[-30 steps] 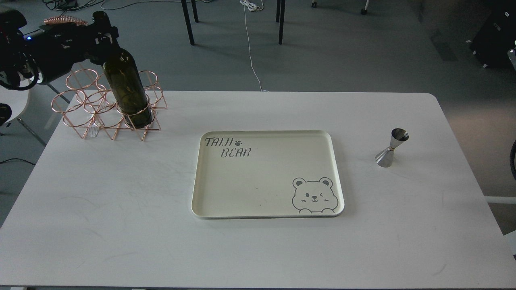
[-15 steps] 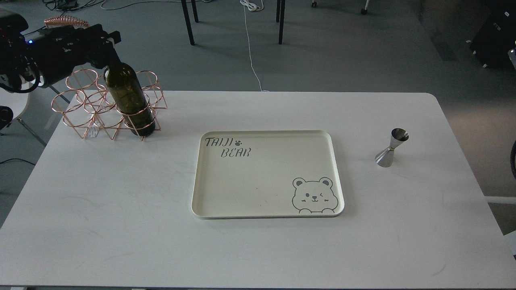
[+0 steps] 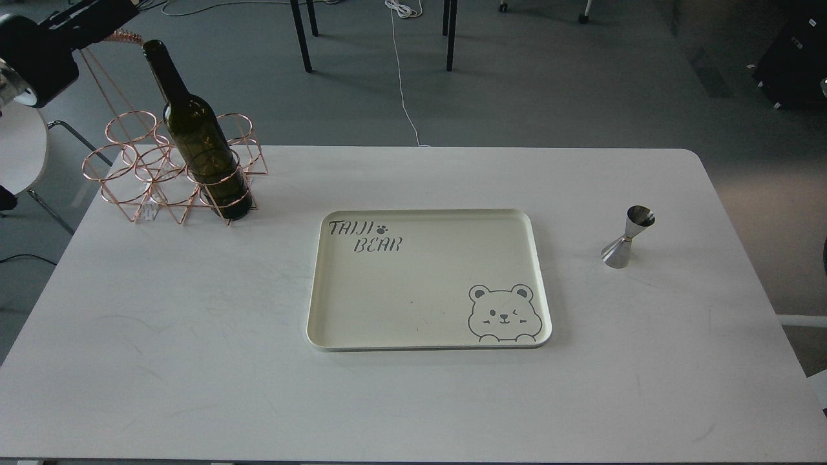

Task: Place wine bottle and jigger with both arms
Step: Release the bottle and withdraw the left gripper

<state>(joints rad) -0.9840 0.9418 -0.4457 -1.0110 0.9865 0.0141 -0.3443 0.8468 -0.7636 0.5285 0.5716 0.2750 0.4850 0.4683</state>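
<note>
The dark olive-green wine bottle (image 3: 199, 145) stands upright in the front right ring of a copper wire rack (image 3: 126, 169) at the table's back left. My left arm is up at the top left corner, clear of the bottle's neck. Its gripper (image 3: 106, 11) is cut by the view's edge, and its fingers cannot be told apart. The steel jigger (image 3: 627, 237) stands alone on the table at the right. My right gripper is out of view.
A cream tray (image 3: 420, 290) with a bear drawing and "TAIJI BEAR" lettering lies empty in the middle of the white table (image 3: 194, 361). Chair legs and cables are on the floor behind the table.
My left gripper has let go of the bottle's neck and drawn back up and to the left. The bottle has settled down into the rack ring. The jigger has not moved.
</note>
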